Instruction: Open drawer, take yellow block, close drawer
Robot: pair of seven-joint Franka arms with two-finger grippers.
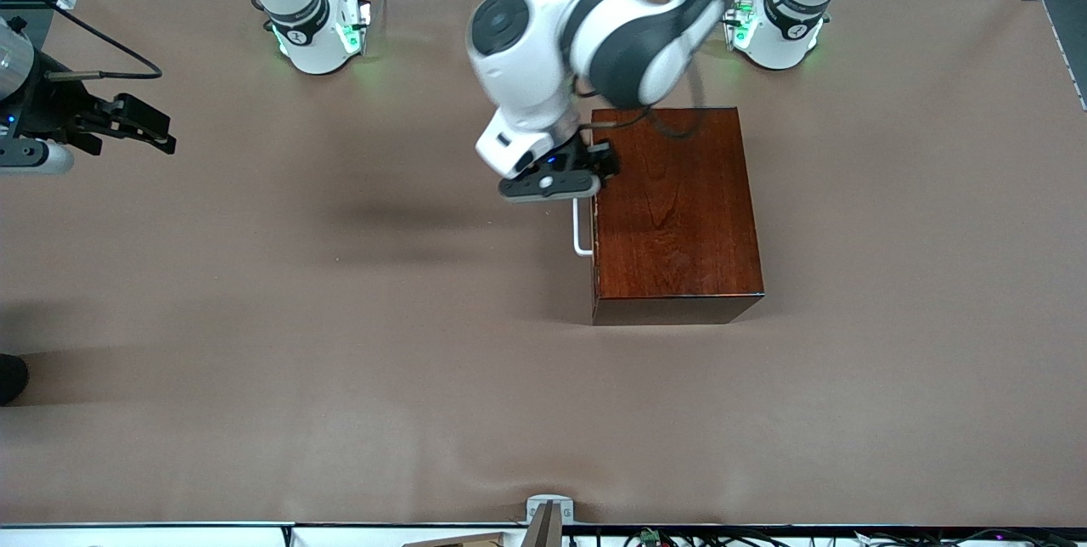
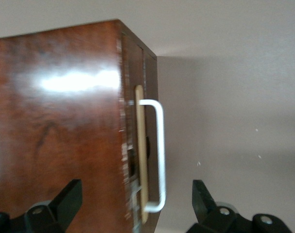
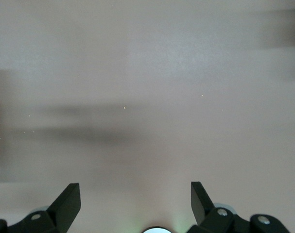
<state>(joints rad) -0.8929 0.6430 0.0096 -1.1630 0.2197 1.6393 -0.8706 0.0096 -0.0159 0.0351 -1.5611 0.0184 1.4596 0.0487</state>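
Observation:
The dark reddish-brown wooden box (image 1: 675,211) stands on the table toward the left arm's end. Its drawer looks shut, and the white U-shaped handle (image 1: 580,228) sticks out toward the right arm's end. In the left wrist view the handle (image 2: 159,150) runs along the drawer front (image 2: 141,155) beside the box top (image 2: 55,131). My left gripper (image 1: 586,169) (image 2: 136,199) is open over the box's handle edge; one finger is over the box top, the other over the table beside the handle. My right gripper (image 1: 140,129) (image 3: 136,194) is open and empty and waits over bare table. The yellow block is hidden.
Brown cloth (image 1: 340,343) covers the table. The arms' bases (image 1: 318,29) (image 1: 777,29) stand along the edge farthest from the front camera. A small metal mount (image 1: 548,517) sits at the nearest edge. A dark object (image 1: 8,377) pokes in at the right arm's end.

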